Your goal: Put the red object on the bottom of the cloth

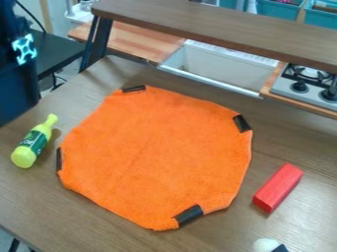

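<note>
Equipment (18, 69), dark with a glowing mark, is cut off at my left edge, and I can't make out what it is. I can't tell how the end effector stands, wide or narrow. The yellow-green bottle (34, 141) is on the table (39, 202), near but apart from the orange cloth (154, 157), whose rim carries four dark strips. Behind, a brown shelf (217, 24) overhangs the white basin (217, 71). Right of the cloth I see the red block (278, 188) on the table, a band of bare wood between them. Nearer me, a white-and-dark item (266, 245) is cut off by the bottom edge; the stove (299, 96), by the right.
</note>
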`<control>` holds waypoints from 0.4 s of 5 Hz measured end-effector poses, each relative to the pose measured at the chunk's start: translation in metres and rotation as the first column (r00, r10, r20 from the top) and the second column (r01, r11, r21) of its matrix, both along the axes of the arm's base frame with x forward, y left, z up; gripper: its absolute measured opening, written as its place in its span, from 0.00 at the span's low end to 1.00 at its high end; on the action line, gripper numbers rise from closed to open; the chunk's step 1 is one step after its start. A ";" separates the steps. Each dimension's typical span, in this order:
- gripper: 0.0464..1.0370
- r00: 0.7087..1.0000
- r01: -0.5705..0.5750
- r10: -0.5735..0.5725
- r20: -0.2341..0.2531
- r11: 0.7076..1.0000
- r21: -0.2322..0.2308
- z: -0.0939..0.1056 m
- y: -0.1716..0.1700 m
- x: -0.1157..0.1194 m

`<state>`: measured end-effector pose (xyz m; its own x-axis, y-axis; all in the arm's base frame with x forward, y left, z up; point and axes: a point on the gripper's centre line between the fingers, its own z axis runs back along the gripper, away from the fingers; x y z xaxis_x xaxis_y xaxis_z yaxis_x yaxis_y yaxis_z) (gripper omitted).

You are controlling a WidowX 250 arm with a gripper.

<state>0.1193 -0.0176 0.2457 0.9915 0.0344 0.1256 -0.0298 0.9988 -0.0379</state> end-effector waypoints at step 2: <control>0.96 0.993 0.101 -0.103 -0.050 0.994 -0.037 -0.038 -0.010 0.048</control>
